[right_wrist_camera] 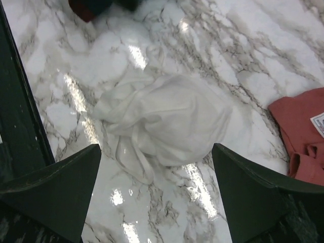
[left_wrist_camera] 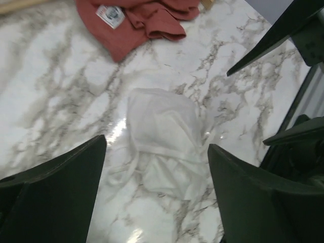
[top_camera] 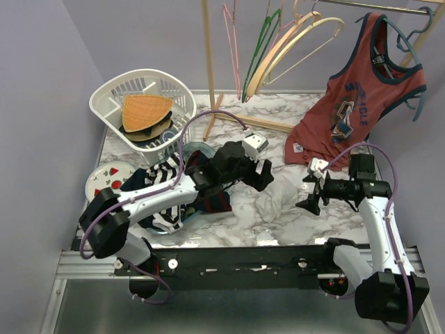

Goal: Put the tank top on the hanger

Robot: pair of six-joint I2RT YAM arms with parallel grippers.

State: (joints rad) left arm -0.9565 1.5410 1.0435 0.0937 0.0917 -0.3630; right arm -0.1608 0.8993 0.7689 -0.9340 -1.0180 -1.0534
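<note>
The tank top (top_camera: 273, 206) lies crumpled in a loose heap on the marble table (top_camera: 278, 118), near its front edge and between the two grippers. In the left wrist view the tank top (left_wrist_camera: 163, 132) shows thin straps trailing toward the camera; in the right wrist view the tank top (right_wrist_camera: 169, 121) is bunched, with one strap looped at its near side.

We read the left gripper (top_camera: 263, 174) as spread wide and holding nothing. From its own camera the left gripper (left_wrist_camera: 157, 144) frames the heap, one finger on each side.

The right gripper (top_camera: 310, 192) is likewise wide apart and empty. The right gripper (right_wrist_camera: 157, 147) also brackets the heap in its wrist view. Neither gripper touches the cloth.

The hanger (top_camera: 327, 21) hangs at the rear with other hangers, beside the wooden rack (top_camera: 207, 56) and well apart from the tank top.

A red top (top_camera: 361, 104) hangs at the rear right — its hem rests on the table. A white basket (top_camera: 111, 104) stands at the rear left.
</note>
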